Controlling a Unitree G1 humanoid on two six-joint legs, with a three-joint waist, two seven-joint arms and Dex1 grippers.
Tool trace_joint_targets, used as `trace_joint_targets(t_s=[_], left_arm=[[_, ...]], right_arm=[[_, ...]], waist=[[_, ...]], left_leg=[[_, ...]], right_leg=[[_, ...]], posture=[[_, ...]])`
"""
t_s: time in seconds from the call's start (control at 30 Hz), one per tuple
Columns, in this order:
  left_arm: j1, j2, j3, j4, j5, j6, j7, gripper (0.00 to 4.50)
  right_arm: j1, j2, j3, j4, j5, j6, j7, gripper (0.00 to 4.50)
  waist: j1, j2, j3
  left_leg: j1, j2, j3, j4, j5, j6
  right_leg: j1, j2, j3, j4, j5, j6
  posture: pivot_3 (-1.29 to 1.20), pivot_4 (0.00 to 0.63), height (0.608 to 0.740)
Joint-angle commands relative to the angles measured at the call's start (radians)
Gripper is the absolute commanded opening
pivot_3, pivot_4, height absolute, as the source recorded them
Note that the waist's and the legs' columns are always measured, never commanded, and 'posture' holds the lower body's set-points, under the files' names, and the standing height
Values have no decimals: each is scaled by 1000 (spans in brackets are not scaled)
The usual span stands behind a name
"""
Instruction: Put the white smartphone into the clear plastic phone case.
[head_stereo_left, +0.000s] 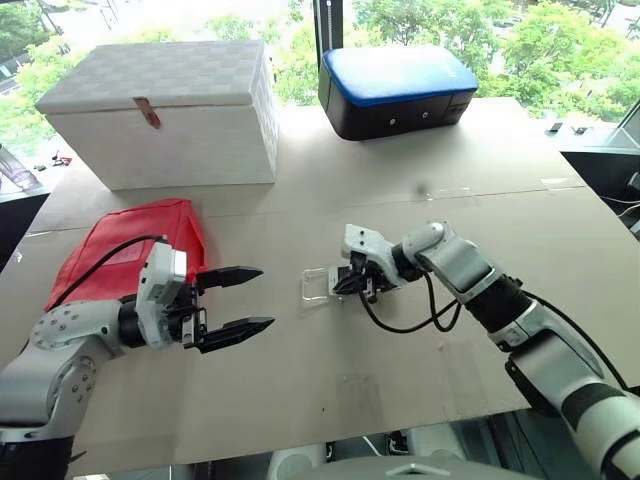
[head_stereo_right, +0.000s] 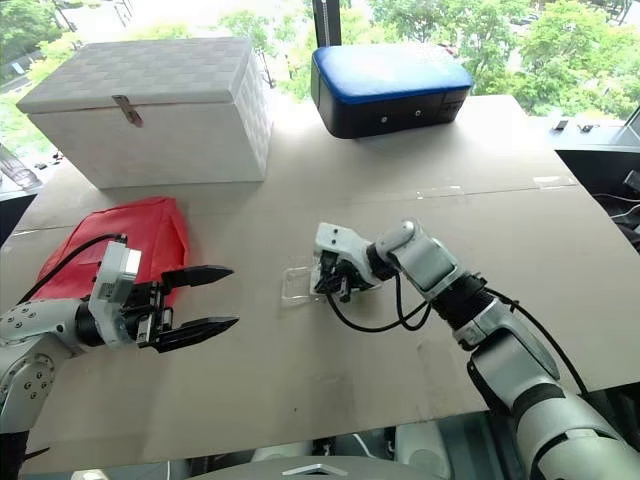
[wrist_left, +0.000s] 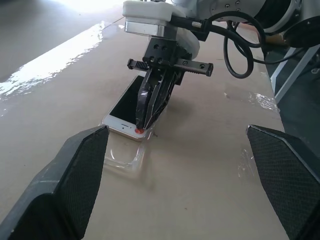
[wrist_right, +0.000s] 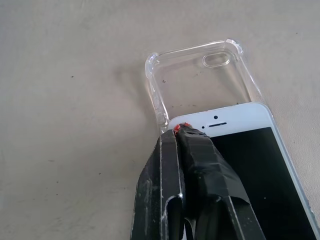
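Right gripper (wrist_right: 177, 131), fingers closed together, tip on corner of white dark-screened smartphone (wrist_right: 250, 150), lengthwise half inside clear plastic phone case (wrist_right: 200, 80); left gripper (head_stereo_left: 240, 298) spread wide, empty.

My left gripper (head_stereo_left: 236, 301) hovers with fingers spread wide, pointing roughly level. My right gripper (head_stereo_left: 345, 282) angles downward, fingers pressed together, arm bent inward.

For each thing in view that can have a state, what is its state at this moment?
white smartphone: screen up, partly in the case, its top end not yet at the case's end.
clear plastic phone case: flat on the table, far end unfilled.
right pincer: shut, tips at the phone's corner.
left pincer: open, holding nothing.
white box: lid closed.
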Motion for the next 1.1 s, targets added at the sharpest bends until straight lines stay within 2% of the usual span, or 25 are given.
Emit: trace_joint_targets(t_s=[0.03,0.27,0.67,0.83,1.1], left_arm=[[-8,2,27,-23,-14,-15,-3,4500],[-7,4,27,-28,-14,-11,2,4500],[-19,-2,16,-25,-11,-14,7,4500],[-16,-2,19,-27,-12,-14,6,4500],[4,-2,27,-25,-11,-22,-3,4500]], right_arm=[[46,-18,43,100,-72,12,-49,23],[37,-24,-52,27,-27,38,-50,23],[69,-32,54,108,-118,-26,-71,23],[63,-3,69,235,-158,-83,-105,23],[43,33,59,315,-193,-131,-149,23]], waist=[[0,0,0],[3,3,3],[4,5,6],[3,5,4],[3,8,0]], left_leg=[[0,0,0,0,0,0],[-3,0,0,0,0,0],[-6,-2,0,-2,0,0],[-4,-1,-1,-2,0,0],[-2,-1,-1,-3,0,0]], right_leg=[[0,0,0,0,0,0],[-3,-2,-2,0,0,0],[-4,-4,-3,-3,0,0],[-3,-5,-6,-3,0,0],[-2,-14,-19,-3,0,0]], posture=[[0,150,740],[0,150,740],[0,150,740],[0,150,740],[0,150,740]])
